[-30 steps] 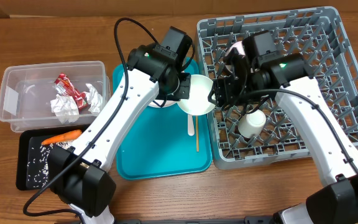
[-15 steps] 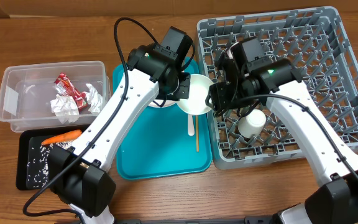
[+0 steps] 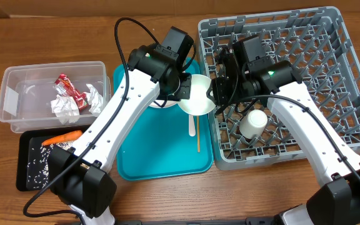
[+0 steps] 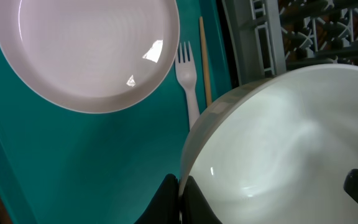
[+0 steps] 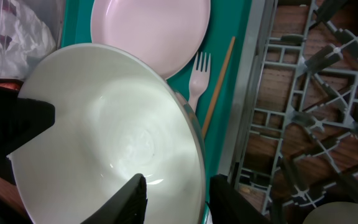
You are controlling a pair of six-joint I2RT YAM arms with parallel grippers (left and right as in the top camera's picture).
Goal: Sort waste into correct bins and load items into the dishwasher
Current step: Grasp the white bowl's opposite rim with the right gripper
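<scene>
The left end effector [image 3: 182, 94] is clamped on the left rim of a white bowl [image 3: 197, 97]. The bowl is held mouth-up and slightly tilted, just beside the left wall of the grey dish rack [image 3: 330, 75] and above the teal tray [image 3: 149, 156]. The right end effector [image 5: 179, 199] reaches in from the rack side, partly spread. Its fingers [image 5: 227, 199] straddle the bowl's rack-side rim, with a gap showing on the inner side. Left of the rack, on the tray, a white plastic fork [image 4: 188, 74] and a wooden stick [image 4: 204, 62] lie parallel to that wall. The fork's tines point to the far side, next to a white plate [image 4: 86, 50].
</scene>
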